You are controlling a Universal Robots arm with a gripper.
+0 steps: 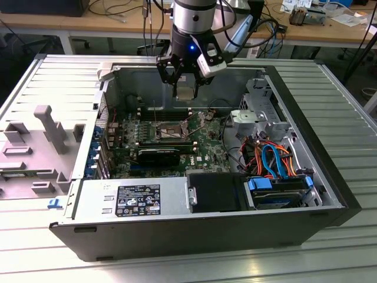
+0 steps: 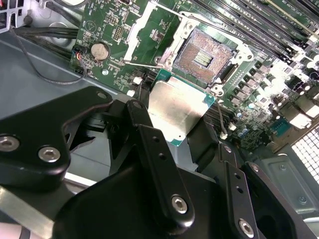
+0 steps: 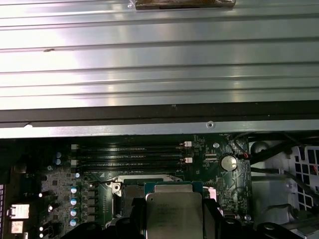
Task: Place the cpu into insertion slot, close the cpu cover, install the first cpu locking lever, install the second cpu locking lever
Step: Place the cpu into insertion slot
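Note:
My gripper [image 1: 185,87] hangs above the motherboard inside the open computer case, shut on the cpu [image 1: 186,90], a flat square chip with a silvery top. In the second wrist view the cpu [image 2: 177,112] sits between the black fingers [image 2: 137,112], a short way above and beside the insertion slot [image 2: 204,55], whose gold-brown contact field lies bare. The cpu cover [image 2: 142,30] stands swung open at the slot's side, and thin wire levers are raised near it. In the first wrist view the cpu [image 3: 174,214] partly hides the slot [image 3: 130,191]. The slot [image 1: 171,130] is below the gripper in the exterior view.
Long black memory sticks [image 3: 132,157] run beside the slot. A black card [image 1: 158,156], a power supply [image 1: 132,200] and a drive cage with blue and orange cables [image 1: 274,159] fill the case's near side. The case walls [image 1: 294,100] ring the board. A grey fixture [image 1: 50,127] lies at the exterior view's left.

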